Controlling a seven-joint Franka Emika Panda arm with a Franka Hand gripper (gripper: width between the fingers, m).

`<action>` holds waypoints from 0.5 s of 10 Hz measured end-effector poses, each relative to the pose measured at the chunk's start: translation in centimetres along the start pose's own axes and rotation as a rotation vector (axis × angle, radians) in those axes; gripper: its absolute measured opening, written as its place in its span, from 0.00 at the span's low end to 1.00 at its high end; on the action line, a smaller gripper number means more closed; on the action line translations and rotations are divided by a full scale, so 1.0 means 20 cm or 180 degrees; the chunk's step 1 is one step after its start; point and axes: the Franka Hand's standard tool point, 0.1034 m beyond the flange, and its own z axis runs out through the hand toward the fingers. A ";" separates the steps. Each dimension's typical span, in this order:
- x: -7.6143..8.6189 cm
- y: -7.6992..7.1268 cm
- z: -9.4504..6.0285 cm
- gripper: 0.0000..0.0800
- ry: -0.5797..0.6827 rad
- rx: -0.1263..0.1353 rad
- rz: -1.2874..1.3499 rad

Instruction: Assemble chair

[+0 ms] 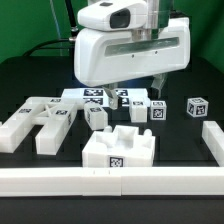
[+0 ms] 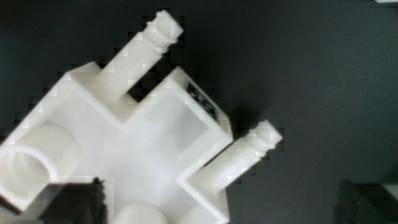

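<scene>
The chair's white parts lie spread on the black table. A blocky seat (image 1: 120, 150) stands in front, and a frame of two long bars joined by cross braces lies at the exterior view's left. Small tagged pieces (image 1: 137, 112) and two tagged cubes (image 1: 197, 106) lie behind the seat. My gripper (image 1: 137, 88) hangs open above the small pieces. The wrist view shows a white part (image 2: 125, 130) with two threaded pegs (image 2: 160, 35) below the gripper (image 2: 217, 205). One dark fingertip (image 2: 63, 205) overlaps that part's edge, the other stands over bare table. Nothing is held.
The marker board (image 1: 92, 96) lies flat behind the parts. A long white border rail (image 1: 110, 181) runs along the front and another rail (image 1: 212, 140) along the exterior view's right. A black cable hangs at the back left.
</scene>
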 end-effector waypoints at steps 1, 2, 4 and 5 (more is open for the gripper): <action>0.08 0.06 0.00 0.81 -0.0076 0.0056 0.0145; 0.16 0.13 0.00 0.81 -0.0105 0.0117 0.0331; 0.25 0.28 0.01 0.81 -0.0042 0.0087 0.0328; 0.24 0.25 0.02 0.81 -0.0060 0.0096 0.0319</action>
